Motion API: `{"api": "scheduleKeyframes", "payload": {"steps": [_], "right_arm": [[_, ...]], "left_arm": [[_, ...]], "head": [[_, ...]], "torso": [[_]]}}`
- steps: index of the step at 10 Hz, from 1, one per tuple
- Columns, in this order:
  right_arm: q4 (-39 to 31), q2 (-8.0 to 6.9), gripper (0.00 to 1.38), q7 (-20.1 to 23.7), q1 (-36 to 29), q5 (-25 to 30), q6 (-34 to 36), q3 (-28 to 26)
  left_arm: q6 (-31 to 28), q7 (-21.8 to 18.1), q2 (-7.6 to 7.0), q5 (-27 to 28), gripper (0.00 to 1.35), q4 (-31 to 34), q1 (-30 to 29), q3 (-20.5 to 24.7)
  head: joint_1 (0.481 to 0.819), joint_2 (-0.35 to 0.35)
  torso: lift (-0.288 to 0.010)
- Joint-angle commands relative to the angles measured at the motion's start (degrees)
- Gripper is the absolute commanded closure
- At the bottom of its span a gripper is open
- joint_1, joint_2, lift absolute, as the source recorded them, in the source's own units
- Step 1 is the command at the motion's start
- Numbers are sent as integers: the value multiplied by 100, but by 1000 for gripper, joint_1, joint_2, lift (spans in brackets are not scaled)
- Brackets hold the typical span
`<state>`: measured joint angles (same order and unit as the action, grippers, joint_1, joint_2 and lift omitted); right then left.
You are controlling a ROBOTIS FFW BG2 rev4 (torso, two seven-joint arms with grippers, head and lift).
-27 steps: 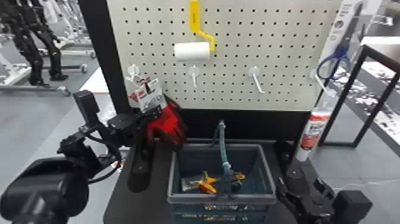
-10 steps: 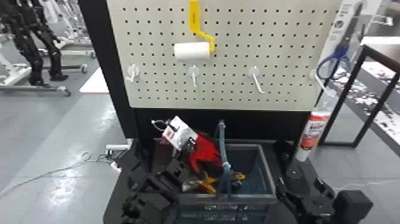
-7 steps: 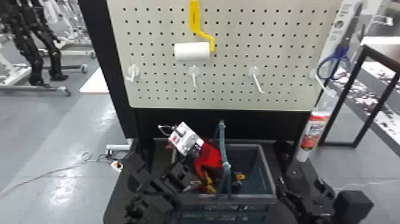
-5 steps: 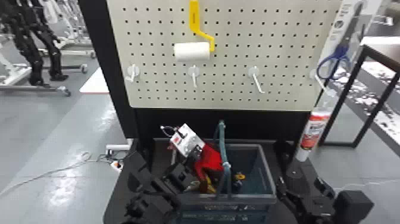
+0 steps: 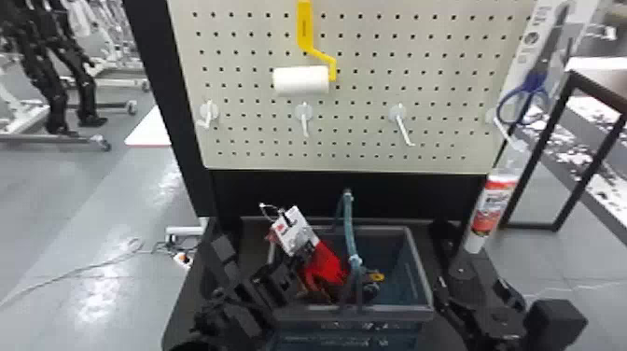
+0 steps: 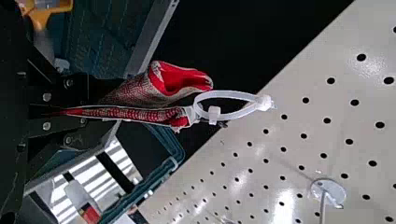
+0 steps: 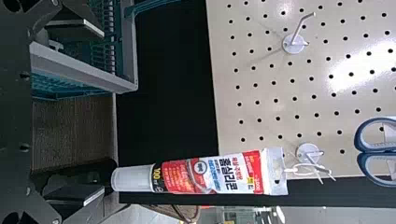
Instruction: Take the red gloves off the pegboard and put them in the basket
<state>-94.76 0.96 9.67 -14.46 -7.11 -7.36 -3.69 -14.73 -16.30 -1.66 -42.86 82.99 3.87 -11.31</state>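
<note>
My left gripper (image 5: pixel 298 261) is at the basket's left side, shut on the red gloves (image 5: pixel 327 267), whose white card tilts up over the rim while the red part hangs inside the basket (image 5: pixel 420 275). Seen from the left wrist, the gripper (image 6: pixel 51 112) pinches the gloves (image 6: pixel 140 113), with a clear tie loop at their far end. On the pegboard (image 5: pixel 354 140) the left hook is bare. My right gripper (image 5: pixel 459 275) is parked right of the basket; in the right wrist view the gripper (image 7: pixel 95 114) stands open, its fingers wide apart.
A tube (image 5: pixel 493 207) hangs from the right hook, close above the right gripper. Blue scissors (image 5: pixel 529 98) and a paint roller (image 5: pixel 301 80) hang higher. The basket's handle (image 5: pixel 350 228) stands up across its middle; yellow-orange items (image 5: pixel 374 277) lie inside.
The gloves have come off the left hook, held by my left gripper, moving right and down to the basket. Over the last half second they have shifted little. The right arm has stayed still.
</note>
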Motion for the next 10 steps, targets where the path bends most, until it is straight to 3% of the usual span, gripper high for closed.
{"api": "scheduleKeyframes", "payload": {"steps": [1,2,3,5,6,10], "right_arm": [[10,1,136,0,-4,-10,-20,0],[19,10,136,0,5,-10,-20,0],[19,10,136,0,5,-10,-20,0],[19,10,136,0,5,-10,-20,0],[19,10,136,0,5,-10,-20,0],[19,10,136,0,5,-10,-20,0]], "left_arm": [[-171,100,-10,507,723,218,-27,129],[49,109,-10,516,121,226,-45,129],[111,100,-10,516,7,226,-53,156],[190,83,-45,551,274,226,-27,120],[216,83,-45,551,325,226,-27,120],[348,74,-54,551,334,226,-36,112]], "head": [[549,0],[549,0],[549,0],[549,0],[549,0],[549,0]], "torso": [[-100],[-100],[-100],[-100],[-100],[-100]]}}
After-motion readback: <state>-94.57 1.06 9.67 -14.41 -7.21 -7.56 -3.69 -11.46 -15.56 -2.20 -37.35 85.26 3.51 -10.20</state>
